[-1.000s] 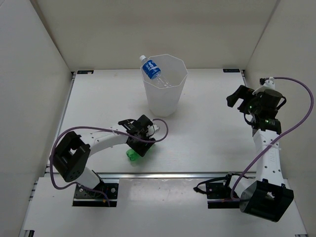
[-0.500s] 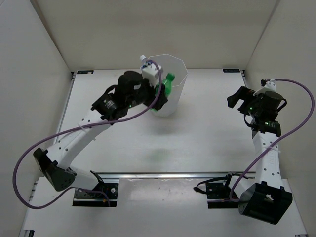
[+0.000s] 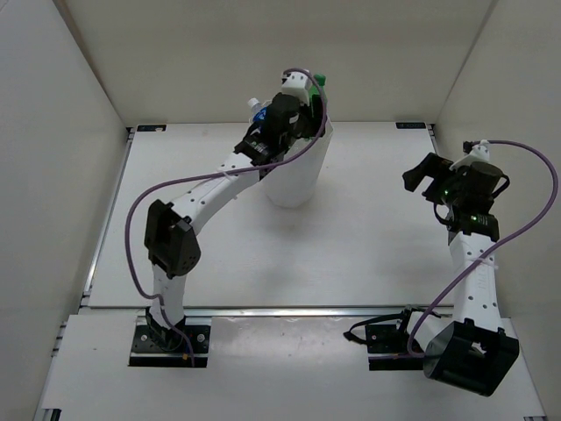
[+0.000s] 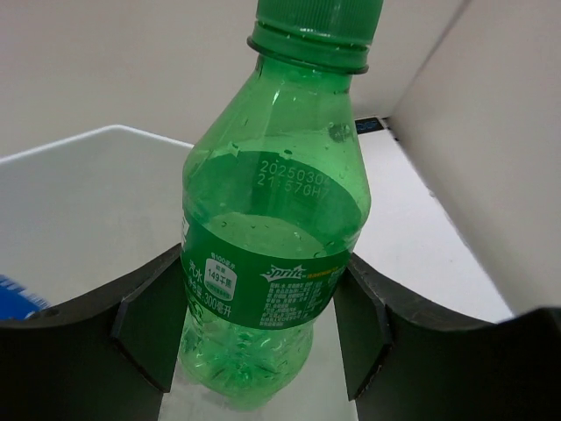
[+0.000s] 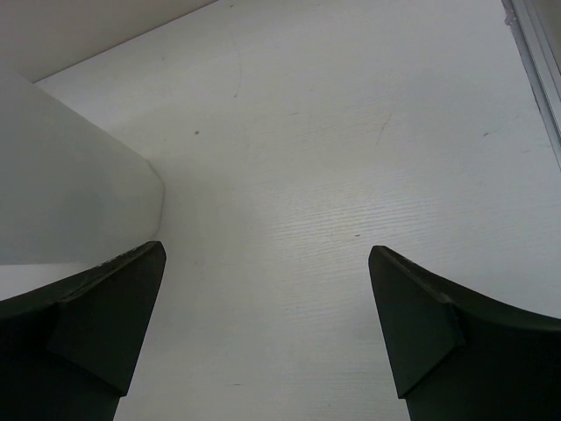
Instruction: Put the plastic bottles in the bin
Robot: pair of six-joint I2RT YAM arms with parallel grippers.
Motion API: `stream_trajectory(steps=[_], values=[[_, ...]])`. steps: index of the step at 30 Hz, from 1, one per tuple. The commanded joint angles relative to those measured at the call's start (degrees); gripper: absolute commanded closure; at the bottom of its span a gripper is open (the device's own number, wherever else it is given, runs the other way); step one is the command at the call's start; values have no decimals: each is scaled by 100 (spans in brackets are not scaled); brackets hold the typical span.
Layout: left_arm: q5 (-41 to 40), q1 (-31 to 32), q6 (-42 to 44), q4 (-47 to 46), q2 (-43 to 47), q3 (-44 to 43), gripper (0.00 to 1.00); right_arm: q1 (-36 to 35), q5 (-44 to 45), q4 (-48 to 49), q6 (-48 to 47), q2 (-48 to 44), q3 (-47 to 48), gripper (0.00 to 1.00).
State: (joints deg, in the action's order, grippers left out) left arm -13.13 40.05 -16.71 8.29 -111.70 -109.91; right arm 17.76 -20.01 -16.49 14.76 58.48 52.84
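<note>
**Top view.** Found the left arm stretched far across the tabletop (image 3: 368,254), with the left pincer (image 3: 307,98) hung above the mouth of the bin (image 3: 294,182). Clamped on the green bottle (image 3: 320,81), though only the cap end peeked past the wrist from here. Carried high, most likely to clear the rim before a drop. Caught a blue-labelled bottle (image 3: 257,109) leaning out over the bin's far-left rim, lower part inside. Placed the right pincer (image 3: 419,175) well apart at the right side, raised off the tabletop and out of the left arm's way by the look of it. Could not tell from here what else lay in the bin.

**Left wrist view.** Gave what the overhead view hid — the grip itself. Showed both dark fingers (image 4: 145,329) pressed against the label band of the green bottle, cap pointing up, body slightly tilted. Held at the widest, stiffest part, a sensible spot for a light, slippery thing. Showed the pale inside of the bin beneath and to the left, and a sliver of blue label at the left edge. Judged the bottle over the opening, not yet let go.

**Right wrist view.** Showed the right pincer's fingers spread wide apart, nothing between them — only bare tabletop below. Took in no bottle. Could not name the pale shape at the left.
</note>
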Motion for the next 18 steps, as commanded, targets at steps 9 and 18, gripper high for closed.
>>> stream_trajectory(steps=[9, 18], values=[[-929, 169, 264, -109, 192, -733, 1, -62, -214, 164, -114, 155, 200, 1], [-1209, -23, -139, 2075, 1044, -1044, 2, -440, 929, -486, -386, 129, 429, 1]])
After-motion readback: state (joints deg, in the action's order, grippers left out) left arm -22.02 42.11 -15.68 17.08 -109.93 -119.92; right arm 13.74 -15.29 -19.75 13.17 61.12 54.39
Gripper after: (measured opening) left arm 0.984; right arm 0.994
